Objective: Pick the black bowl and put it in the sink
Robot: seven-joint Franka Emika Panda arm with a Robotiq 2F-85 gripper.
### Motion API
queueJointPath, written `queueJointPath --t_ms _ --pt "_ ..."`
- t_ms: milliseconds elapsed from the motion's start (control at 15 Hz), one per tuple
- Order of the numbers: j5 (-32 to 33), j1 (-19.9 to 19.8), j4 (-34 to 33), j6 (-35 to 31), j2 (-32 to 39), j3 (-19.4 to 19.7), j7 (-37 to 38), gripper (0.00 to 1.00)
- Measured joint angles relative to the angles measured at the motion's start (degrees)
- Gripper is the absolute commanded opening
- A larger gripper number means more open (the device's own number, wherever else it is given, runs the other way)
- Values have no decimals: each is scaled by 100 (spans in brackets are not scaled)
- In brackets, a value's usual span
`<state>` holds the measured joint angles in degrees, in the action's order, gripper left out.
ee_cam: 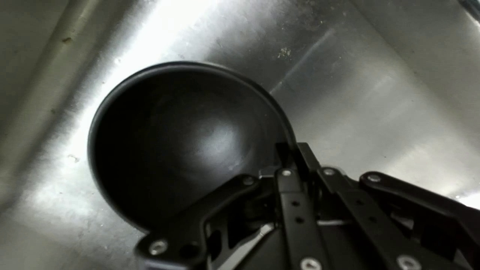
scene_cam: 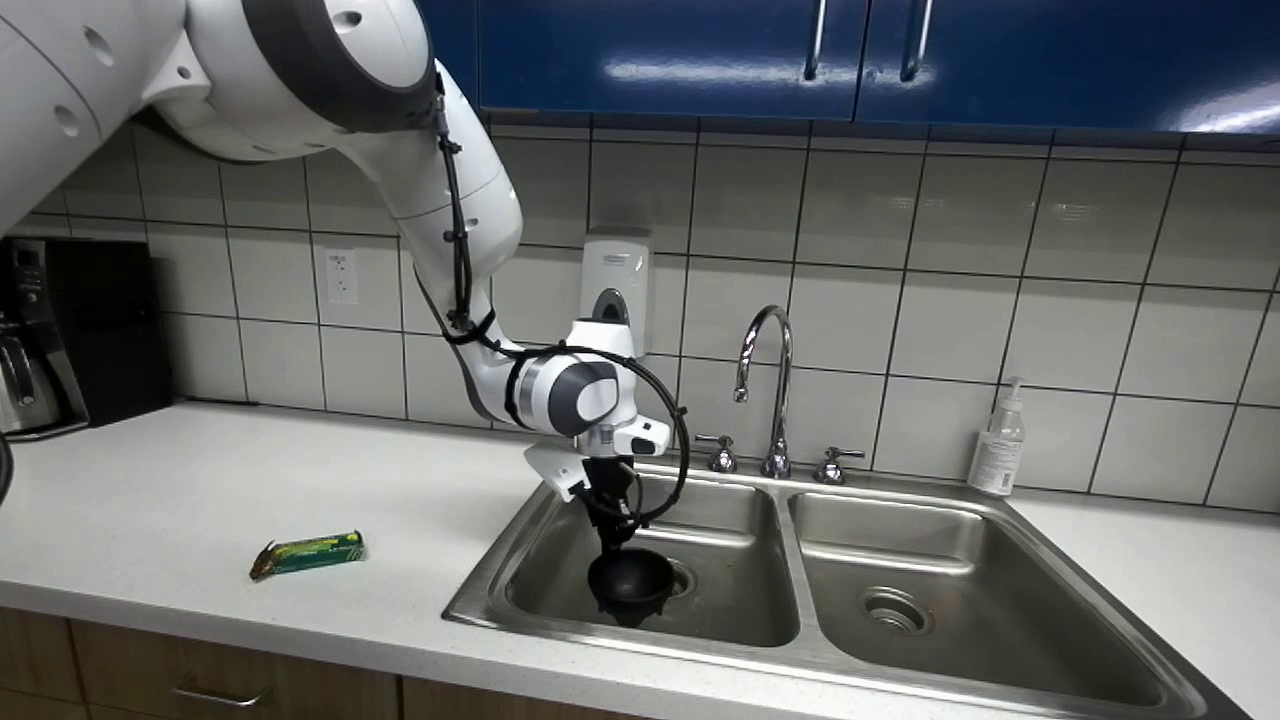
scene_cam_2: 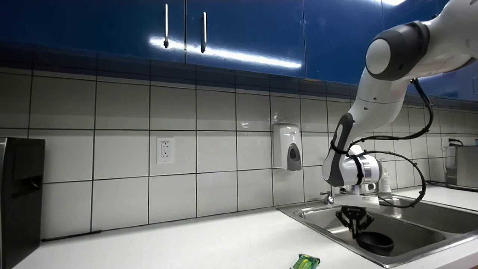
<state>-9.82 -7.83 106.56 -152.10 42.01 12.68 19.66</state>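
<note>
The black bowl is inside the basin nearer the green packet of the stainless-steel sink, close to its drain. It also shows in an exterior view, slightly tilted. In the wrist view the empty inside of the bowl faces the camera. My gripper is shut on the bowl's rim, one finger inside and one outside. The gripper points down into the basin in both exterior views. I cannot tell whether the bowl's underside touches the basin floor.
A chrome faucet with two handles stands behind the sink. A green packet lies on the white counter. A soap bottle stands at the back beside the other basin. A wall dispenser hangs behind the arm.
</note>
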Motion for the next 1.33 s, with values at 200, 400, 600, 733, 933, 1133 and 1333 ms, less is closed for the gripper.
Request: queueJointPath --t_ms 200,400,600,733,933,1133,1333 --pt "-72 -19 -28 -32 104 0 2 2" --pt "-184 -47 -49 -54 212 -1 2 2" --pt "-267 -74 -92 -57 326 -2 2 2" --pt "-303 -90 -127 -57 393 -3 2 2" --pt "-360 -110 -189 -57 481 -4 2 2" --pt "-399 -120 -217 -57 497 -5 2 2" --pt "-438 -131 -223 -56 500 -8 2 40"
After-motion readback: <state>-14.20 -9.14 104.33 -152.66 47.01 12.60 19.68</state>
